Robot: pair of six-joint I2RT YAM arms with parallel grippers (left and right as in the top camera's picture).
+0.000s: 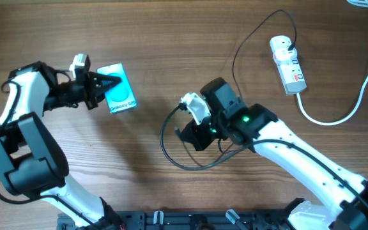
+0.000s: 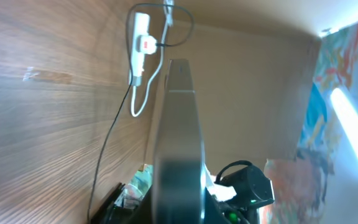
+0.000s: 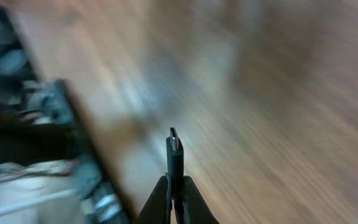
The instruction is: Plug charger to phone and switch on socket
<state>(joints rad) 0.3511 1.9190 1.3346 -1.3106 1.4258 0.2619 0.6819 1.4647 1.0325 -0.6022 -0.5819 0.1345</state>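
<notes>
**Charger and phone both gripped, not yet joined**

My left gripper point(image 1: 101, 88) is clamped on the phone point(image 1: 121, 96) at the table's left. My right gripper point(image 3: 174, 186) pinches the charger point(image 3: 174, 149) just behind its connector tip, near the table's middle and well apart from the phone. Next, I judge, I must carry the tip across and line it up squarely with the phone's port. Switching on the socket point(image 1: 287, 64), far right, waits until after.

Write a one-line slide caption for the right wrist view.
Right gripper shut on the charger, connector tip protruding from the jaws, against a blurred wooden table.
</notes>
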